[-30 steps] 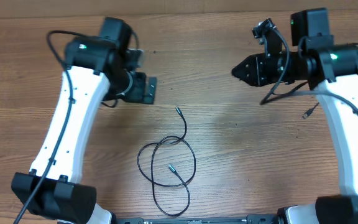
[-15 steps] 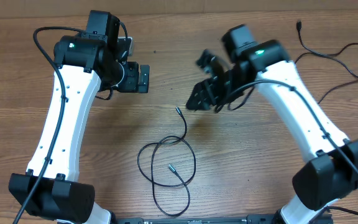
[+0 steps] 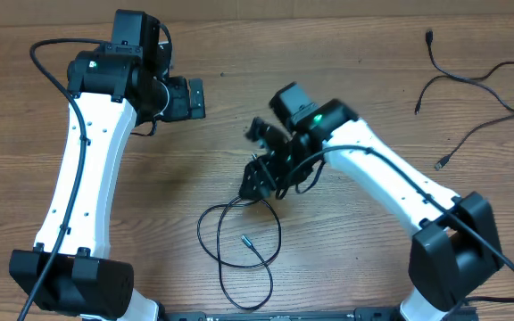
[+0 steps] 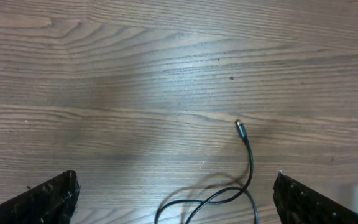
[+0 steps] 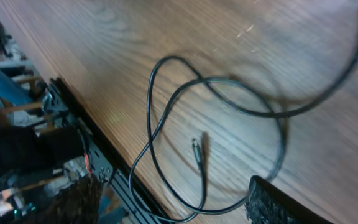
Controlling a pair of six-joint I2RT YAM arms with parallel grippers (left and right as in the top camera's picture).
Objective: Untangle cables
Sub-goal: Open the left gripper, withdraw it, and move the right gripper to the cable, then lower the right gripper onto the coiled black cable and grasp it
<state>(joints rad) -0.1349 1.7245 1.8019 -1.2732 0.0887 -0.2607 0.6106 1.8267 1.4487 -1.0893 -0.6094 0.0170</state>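
Cables, thin, black: one looped cable [image 3: 198, 234] lying flat at the middle of the counter [image 3: 364, 276] toward its near edge, one plug end [image 3: 245, 239] inside the loop; further cables [image 3: 442, 163] spread near the far right corner. Right tool [image 3: 257, 178] above the loop's far side, jaws apart, gripping nothing. Left tool [image 3: 188, 96] toward the far edge, jaws wide apart, empty.

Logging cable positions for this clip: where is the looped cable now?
In the overhead view, the looped cable lies on the table at front centre, its upper part hidden under the right end effector.
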